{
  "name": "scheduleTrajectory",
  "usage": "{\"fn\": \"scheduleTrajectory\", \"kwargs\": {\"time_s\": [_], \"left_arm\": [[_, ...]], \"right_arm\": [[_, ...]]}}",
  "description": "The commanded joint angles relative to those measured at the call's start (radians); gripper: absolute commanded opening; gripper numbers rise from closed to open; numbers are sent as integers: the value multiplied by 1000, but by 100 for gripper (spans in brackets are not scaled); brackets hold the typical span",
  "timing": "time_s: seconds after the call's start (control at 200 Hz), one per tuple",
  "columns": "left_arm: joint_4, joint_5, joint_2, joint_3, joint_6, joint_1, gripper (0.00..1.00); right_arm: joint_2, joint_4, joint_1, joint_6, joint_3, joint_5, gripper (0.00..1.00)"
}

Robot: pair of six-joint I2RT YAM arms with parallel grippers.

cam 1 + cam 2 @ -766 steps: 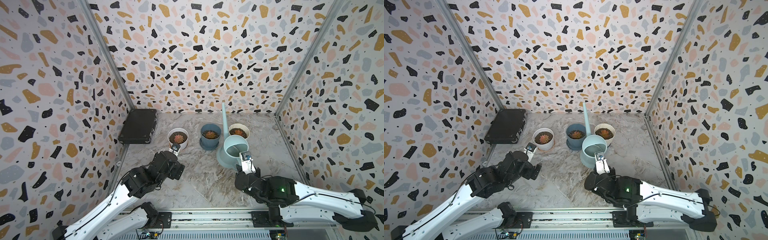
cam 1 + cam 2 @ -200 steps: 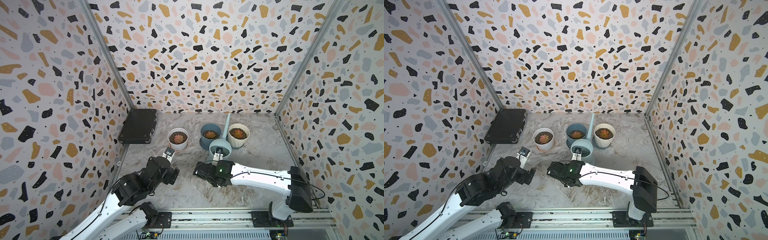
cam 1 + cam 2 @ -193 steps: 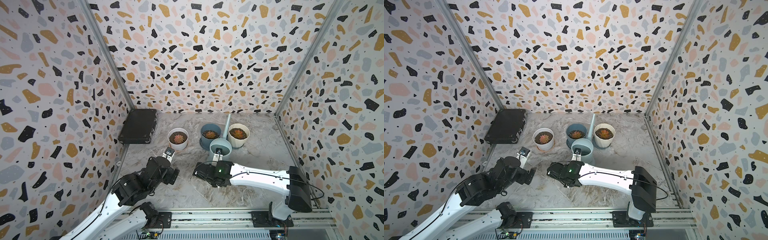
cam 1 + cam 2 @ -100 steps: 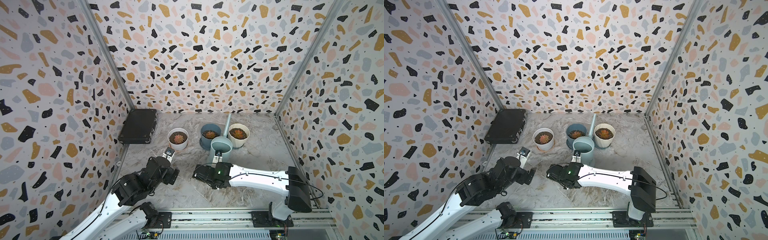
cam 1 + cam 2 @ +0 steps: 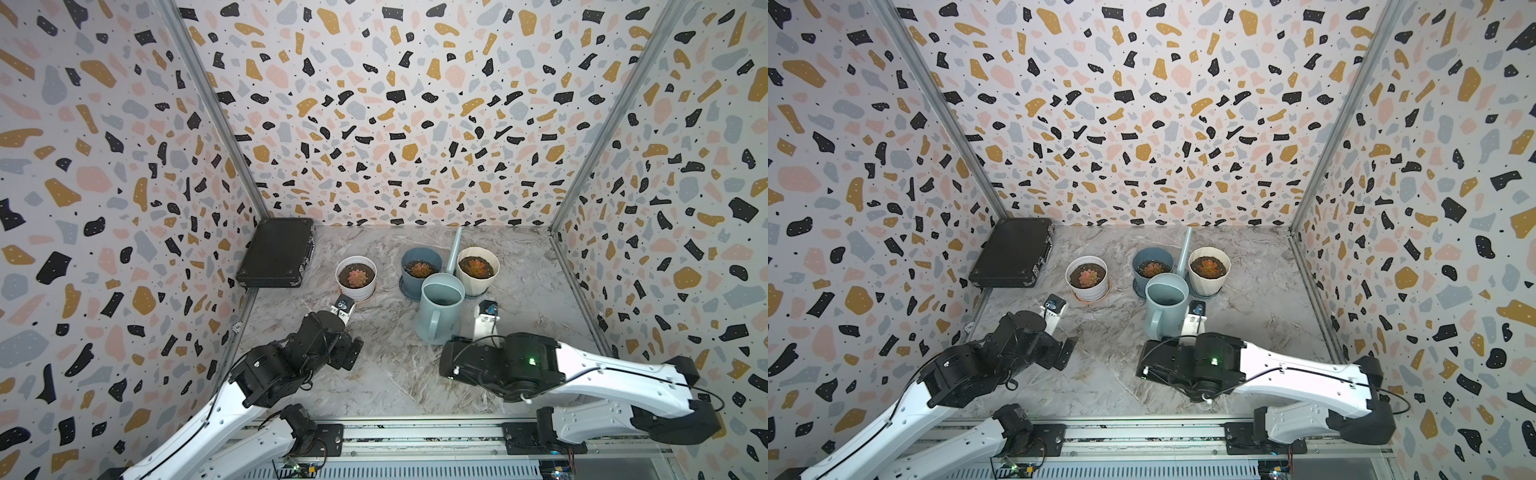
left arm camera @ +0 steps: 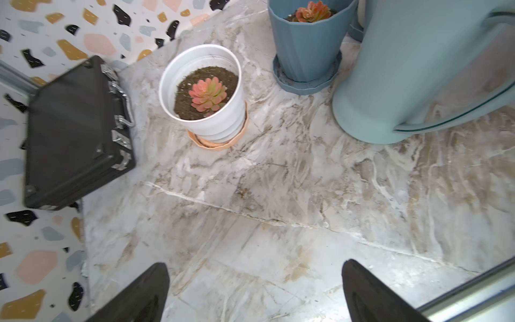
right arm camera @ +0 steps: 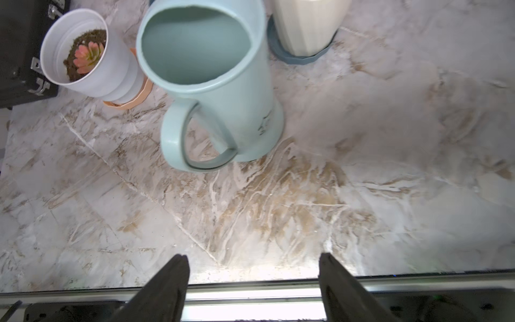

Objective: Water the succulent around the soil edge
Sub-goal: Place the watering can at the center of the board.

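Gaping R tool (image 7: 252, 281) — nothing held, clear of watering can (image 7: 211, 83).

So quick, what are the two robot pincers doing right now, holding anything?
Left pincer: open, holding nothing.
Right pincer: open, holding nothing; the pale blue plastic watering can stands free on the marble table.

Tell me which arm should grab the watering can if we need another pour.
Right, probably. The watering can stands upright with its handle facing the front table edge, close to the open right gripper; the left gripper, also open, sits off to its side.
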Motion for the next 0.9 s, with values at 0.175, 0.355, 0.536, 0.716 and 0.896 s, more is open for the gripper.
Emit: {"fn": "scheduleTrajectory", "kwargs": {"time_s": [0.175,0.355,0.536,0.716,0.896], "left_arm": [[152,40,136,38,-186,-181,100],[126,-197,205,83,-331,-440,99],[168,-305,220,45,-494,-566,100],[310,-334,298,12,-614,-587,99],[414,-334,416,35,-637,-590,99]], "right_arm": [[-229,-443,8,260,-86,189,81],[-313,-444,-5,270,-161,187,83],[-408,-445,-6,248,-207,214,83],[-518,-445,-24,230,-242,229,84],[-574,-444,-53,178,-256,242,85]]}}
